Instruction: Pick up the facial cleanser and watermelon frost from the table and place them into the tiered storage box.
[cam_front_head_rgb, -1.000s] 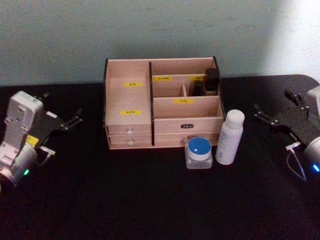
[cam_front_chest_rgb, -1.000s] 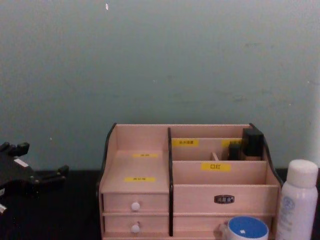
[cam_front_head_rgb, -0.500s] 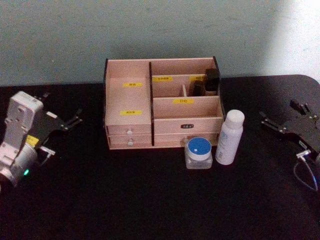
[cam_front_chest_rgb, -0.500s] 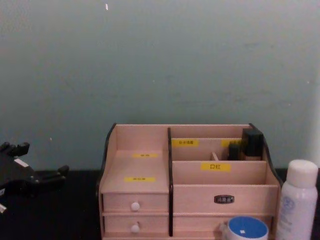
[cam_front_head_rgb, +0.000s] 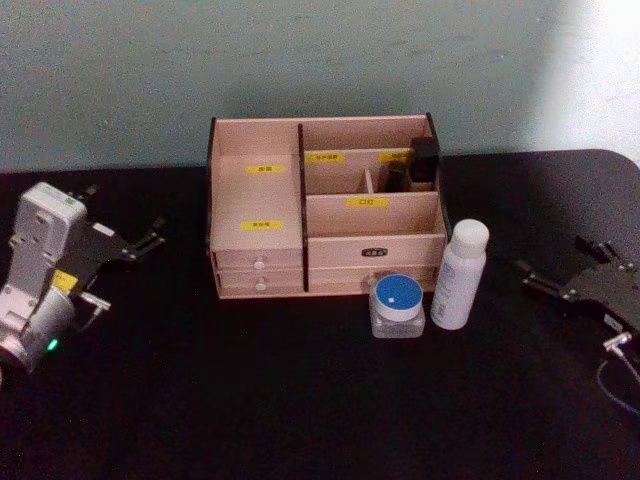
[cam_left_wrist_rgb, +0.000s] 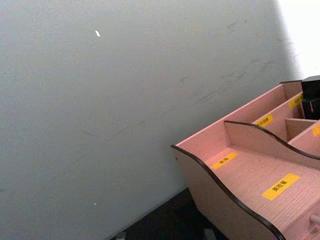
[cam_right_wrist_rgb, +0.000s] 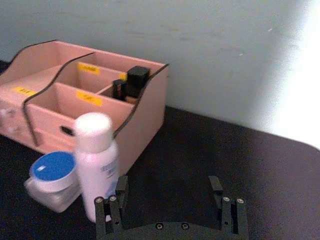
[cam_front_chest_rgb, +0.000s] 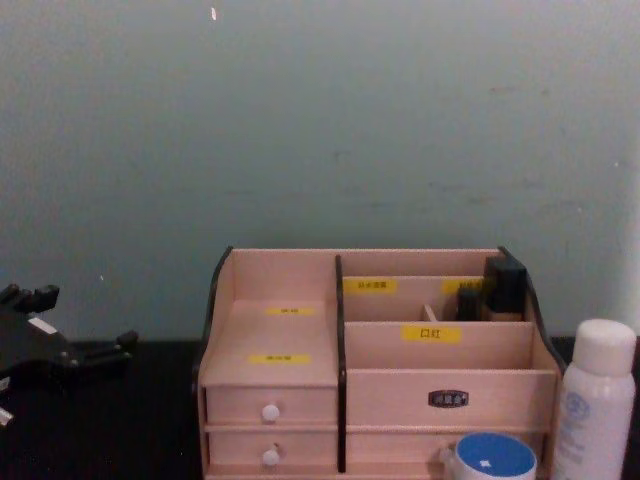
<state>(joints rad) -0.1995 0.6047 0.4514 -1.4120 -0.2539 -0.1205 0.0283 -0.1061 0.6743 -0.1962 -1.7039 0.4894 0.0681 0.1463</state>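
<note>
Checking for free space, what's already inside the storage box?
A small dark bottle stands in the back right compartment of the tiered storage box. Its closed drawers hide their contents.

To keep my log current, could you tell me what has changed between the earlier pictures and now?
The right end effector, open, has lowered toward the table, right of the bottle. The left end effector, bottle, jar and box stayed put; nothing was grasped.

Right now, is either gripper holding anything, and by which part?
Nothing held. Left gripper and right gripper are both open and empty; the facial cleanser and watermelon frost stand on the table.
</note>
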